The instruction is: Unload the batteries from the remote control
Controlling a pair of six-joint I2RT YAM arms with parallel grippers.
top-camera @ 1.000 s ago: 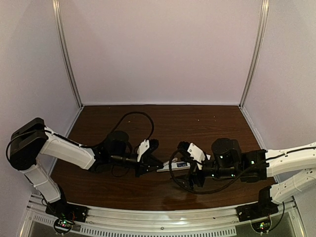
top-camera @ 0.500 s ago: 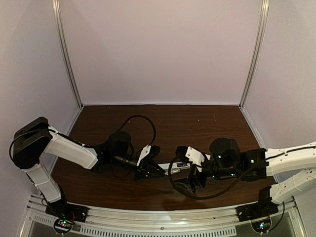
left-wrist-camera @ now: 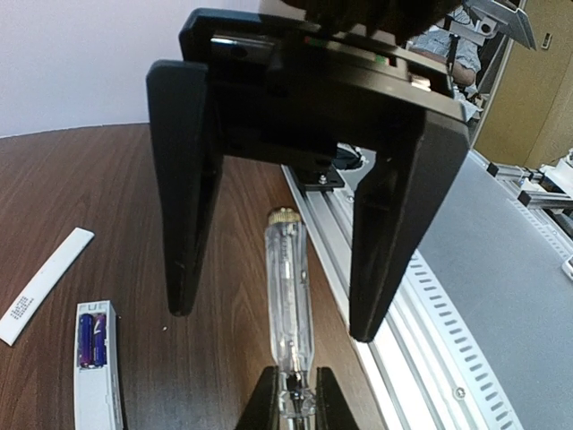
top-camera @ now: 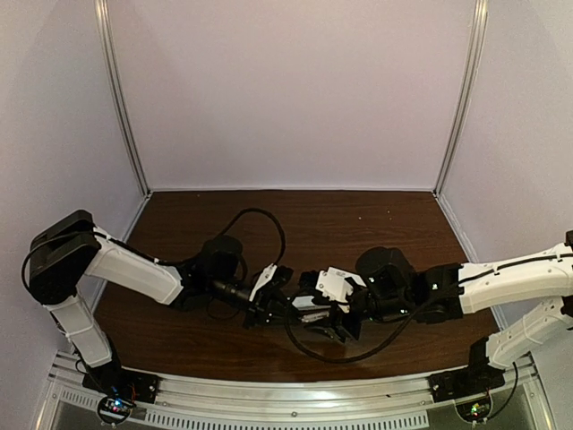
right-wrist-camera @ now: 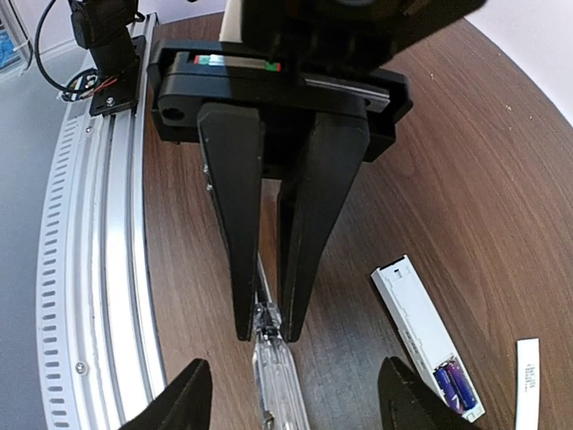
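The remote control (left-wrist-camera: 97, 385) lies flat on the table, back cover off, with purple-blue batteries (left-wrist-camera: 92, 339) in its open end. It also shows in the right wrist view (right-wrist-camera: 414, 309), as do the batteries (right-wrist-camera: 452, 383). The white back cover (left-wrist-camera: 45, 287) lies beside it. My left gripper (left-wrist-camera: 295, 376) is shut on the neck of a clear-handled screwdriver (left-wrist-camera: 288, 287). My right gripper (left-wrist-camera: 273, 322) is open, its fingers straddling the clear handle without touching it. From the right wrist, the left gripper (right-wrist-camera: 267, 333) pinches the screwdriver (right-wrist-camera: 279, 385) between my wide-open right gripper (right-wrist-camera: 294, 367).
Both grippers meet low over the front middle of the brown table (top-camera: 358, 224). A slotted metal rail (left-wrist-camera: 430, 296) runs along the near edge, close beside the screwdriver. White walls enclose the back and sides.
My right gripper has moved left to the left gripper and now straddles the screwdriver handle. The left gripper has shifted slightly forward and right, still holding the screwdriver.
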